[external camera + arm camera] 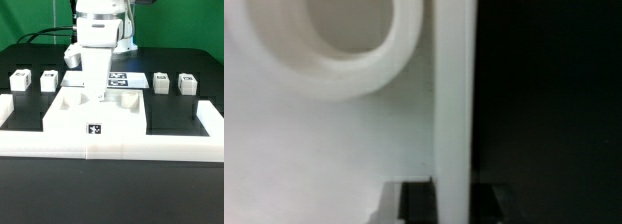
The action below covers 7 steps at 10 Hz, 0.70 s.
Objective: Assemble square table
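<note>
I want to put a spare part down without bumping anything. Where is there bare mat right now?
Two bare strips of black mat: one between the tabletop and the border wall on the exterior view's left, camera-side of the left legs; one mirrored on its right, camera-side of the right legs. Crowded: the middle, where the tool clamps the tabletop, marker board behind.

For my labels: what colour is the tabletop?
White tabletop; clearest in the exterior view.

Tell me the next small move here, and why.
Probably ease the tabletop slowly against the border wall, without lifting: the gripper looks shut on its far edge, contact with the wall is unclear, and all four legs lie loose.
</note>
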### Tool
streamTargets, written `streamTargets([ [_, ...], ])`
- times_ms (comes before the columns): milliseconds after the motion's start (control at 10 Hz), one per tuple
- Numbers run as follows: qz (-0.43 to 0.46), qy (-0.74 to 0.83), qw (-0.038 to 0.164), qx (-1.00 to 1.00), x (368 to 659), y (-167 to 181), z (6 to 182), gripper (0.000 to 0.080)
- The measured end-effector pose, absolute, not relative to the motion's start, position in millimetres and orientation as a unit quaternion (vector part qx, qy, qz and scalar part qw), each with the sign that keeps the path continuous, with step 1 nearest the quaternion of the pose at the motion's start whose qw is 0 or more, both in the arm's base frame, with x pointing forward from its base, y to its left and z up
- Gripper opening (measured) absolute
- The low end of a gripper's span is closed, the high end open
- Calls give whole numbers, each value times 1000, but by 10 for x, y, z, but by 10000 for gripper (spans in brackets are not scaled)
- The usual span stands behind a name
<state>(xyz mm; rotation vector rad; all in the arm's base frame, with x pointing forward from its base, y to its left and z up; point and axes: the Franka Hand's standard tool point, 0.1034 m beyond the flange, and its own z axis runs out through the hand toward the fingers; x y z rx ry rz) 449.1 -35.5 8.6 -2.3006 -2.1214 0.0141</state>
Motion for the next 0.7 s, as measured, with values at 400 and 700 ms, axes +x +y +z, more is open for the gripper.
streamTargets([
  [400,2,-672,7,-740,4512,-220,92,55],
  [700,-15,-678,13,-735,4683,277,111,55],
])
